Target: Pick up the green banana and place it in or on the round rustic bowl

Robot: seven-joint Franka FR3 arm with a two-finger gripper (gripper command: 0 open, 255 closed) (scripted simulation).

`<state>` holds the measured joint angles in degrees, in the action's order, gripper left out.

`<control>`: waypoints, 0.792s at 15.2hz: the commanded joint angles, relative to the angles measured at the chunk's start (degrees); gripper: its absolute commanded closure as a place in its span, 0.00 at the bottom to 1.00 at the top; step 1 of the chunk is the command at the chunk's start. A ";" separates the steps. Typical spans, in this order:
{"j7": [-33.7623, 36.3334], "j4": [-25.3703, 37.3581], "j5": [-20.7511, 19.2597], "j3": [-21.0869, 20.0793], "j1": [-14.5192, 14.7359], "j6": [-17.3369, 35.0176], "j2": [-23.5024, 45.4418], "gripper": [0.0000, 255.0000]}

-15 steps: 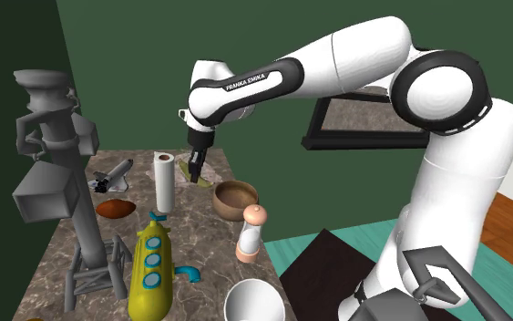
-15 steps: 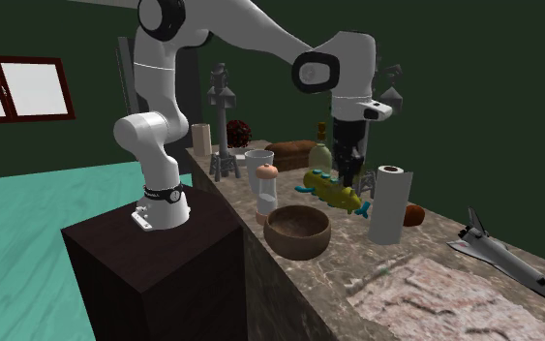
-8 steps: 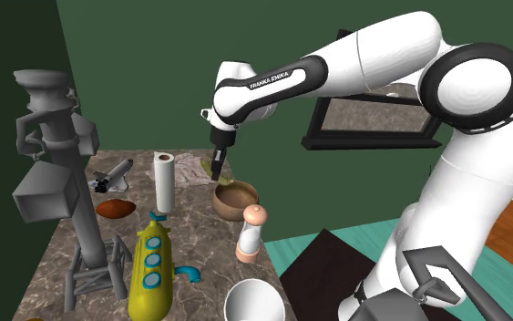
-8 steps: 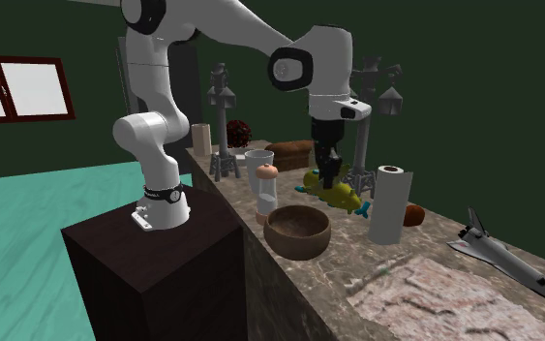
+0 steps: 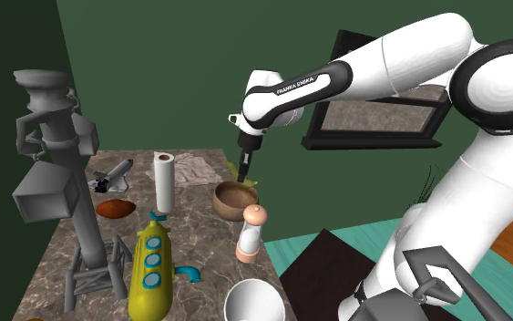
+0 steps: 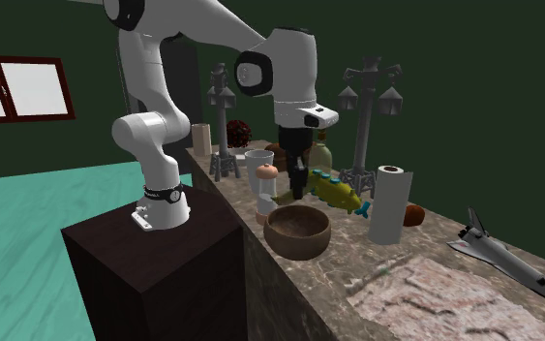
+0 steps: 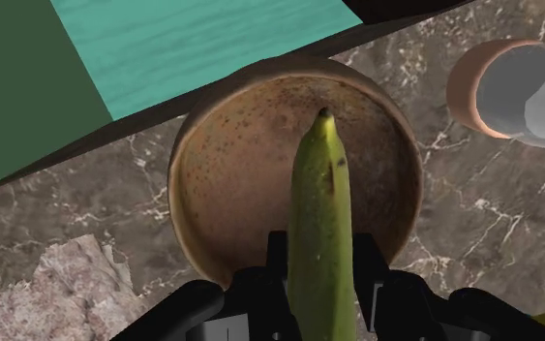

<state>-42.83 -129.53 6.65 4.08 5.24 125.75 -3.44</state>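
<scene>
Banana: green, held lengthwise in the claw, its tip reaching out past the fingers and hanging over the bowl's hollow.
Claw: narrow, both black fingers pressed against the banana's sides; in the shoulder view it points straight down just over the bowl.
Bowl: round, brown, speckled inside, upright on the surface by its right edge in the shoulder view.
Arm: rises from the stand at the shoulder view's lower right. The elbow is high and the forearm slants down to the left. The wrist is bent so that the hand hangs vertical.
Surface: marbled brown and grey.
Grinder: pale body with a rounded top, upright, just beside the bowl on its near side in the shoulder view.
Paper roll: white, upright, left of the bowl in the shoulder view and apart from it.
Submarine: yellow toy with blue portholes, nearer than the roll and left of the grinder.
</scene>
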 commanded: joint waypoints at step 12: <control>-1.74 -3.63 1.38 0.01 0.04 8.47 4.93 1.00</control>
<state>-44.53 -133.17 7.99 4.10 5.29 134.03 1.33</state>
